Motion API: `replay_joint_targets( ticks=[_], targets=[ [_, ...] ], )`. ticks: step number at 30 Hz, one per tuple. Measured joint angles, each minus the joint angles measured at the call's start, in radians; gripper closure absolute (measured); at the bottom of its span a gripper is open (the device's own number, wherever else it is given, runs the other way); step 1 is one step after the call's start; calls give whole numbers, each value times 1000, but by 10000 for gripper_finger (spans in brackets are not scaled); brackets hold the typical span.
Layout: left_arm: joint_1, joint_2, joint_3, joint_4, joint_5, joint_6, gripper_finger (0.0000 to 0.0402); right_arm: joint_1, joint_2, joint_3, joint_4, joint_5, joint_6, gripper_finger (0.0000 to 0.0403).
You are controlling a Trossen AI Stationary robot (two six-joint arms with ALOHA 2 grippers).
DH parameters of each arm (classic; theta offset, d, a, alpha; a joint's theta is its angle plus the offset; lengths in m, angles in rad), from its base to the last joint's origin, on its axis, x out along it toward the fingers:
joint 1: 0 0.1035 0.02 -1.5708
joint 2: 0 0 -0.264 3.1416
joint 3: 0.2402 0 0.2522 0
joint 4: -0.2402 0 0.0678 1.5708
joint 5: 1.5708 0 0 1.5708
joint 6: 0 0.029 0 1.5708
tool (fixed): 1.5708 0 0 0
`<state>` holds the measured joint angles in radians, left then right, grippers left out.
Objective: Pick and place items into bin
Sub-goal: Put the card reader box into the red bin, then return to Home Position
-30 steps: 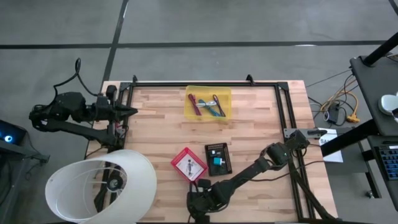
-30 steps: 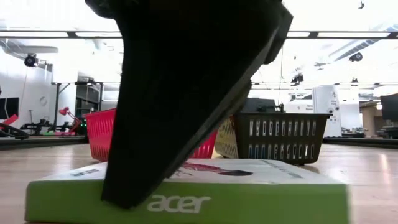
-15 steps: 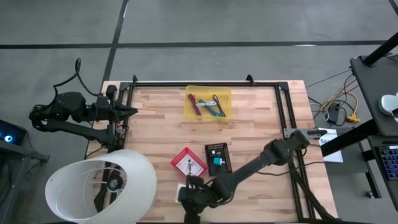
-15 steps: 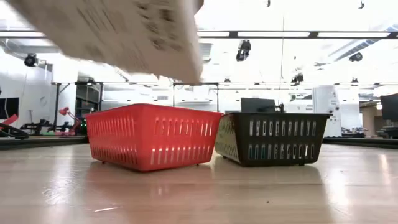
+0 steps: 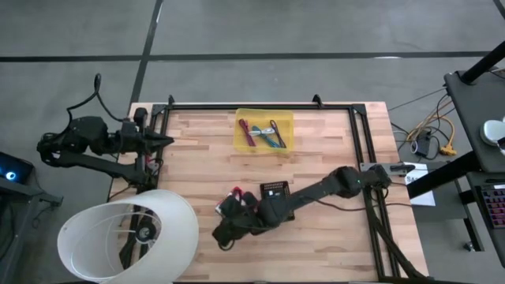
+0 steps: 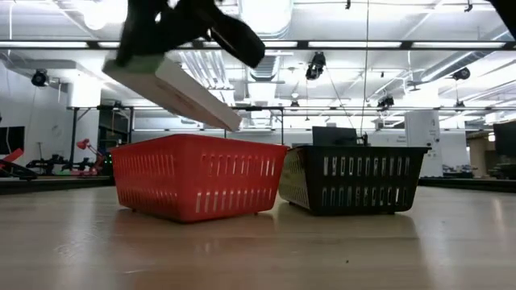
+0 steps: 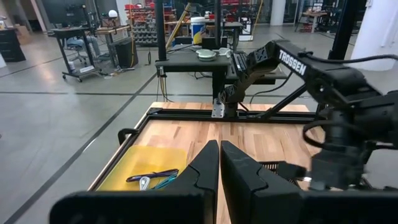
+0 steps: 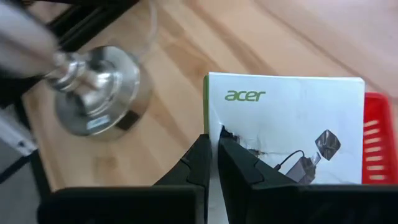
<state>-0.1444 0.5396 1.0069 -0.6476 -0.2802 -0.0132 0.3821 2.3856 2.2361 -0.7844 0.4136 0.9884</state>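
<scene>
Nearest the front edge of the table (image 5: 197, 150), on the left, a big white lamp shade (image 5: 126, 235) covers that corner in the high view and hides its own foot; the right wrist view shows a shiny metal lamp base (image 8: 99, 93) on the wood there. Just right of it the right gripper (image 5: 233, 223) hangs above the table with its jaws pinched nearly together on the edge of a white Acer box (image 8: 292, 124). In the low view the box (image 6: 173, 84) is lifted and tilted over the red basket (image 6: 197, 185). From above the arm covers most of that basket, leaving only a red sliver, and the box itself is hard to pick out. The black basket (image 5: 276, 192) sits touching the red one on its right, also partly hidden by the arm.

Farther back, mid-table, lies the yellow tray (image 5: 264, 130) with pens and a teal-handled tool (image 5: 272, 140) inside; the smaller pieces there are too small to tell apart. The left gripper (image 5: 162, 140) waits at the far left edge, jaws closed on nothing.
</scene>
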Motion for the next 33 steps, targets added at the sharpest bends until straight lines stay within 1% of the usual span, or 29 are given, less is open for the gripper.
replay_joint_targets(
  ticks=[4,8,14,20,26,28,30,33],
  targets=[
    [0,-11,0,0,0,0,402,-21,0,-3,-38,-2,7,390],
    [0,-27,0,0,0,0,402,-27,0,-20,-86,-29,5,390],
    [0,-54,0,0,0,1,402,-33,1,-41,-103,-24,40,384],
    [0,-74,0,0,0,2,402,-50,1,-43,-124,-28,51,343],
    [0,-79,0,0,0,2,402,-59,0,-43,-126,-55,17,300],
    [0,-79,0,0,0,2,402,-62,0,-33,-123,-54,-7,292],
    [0,-82,0,0,0,2,402,-63,-7,-17,-111,-42,-84,288],
    [0,-88,0,0,0,3,402,-60,-49,-1,-86,31,-232,293]
  ],
)
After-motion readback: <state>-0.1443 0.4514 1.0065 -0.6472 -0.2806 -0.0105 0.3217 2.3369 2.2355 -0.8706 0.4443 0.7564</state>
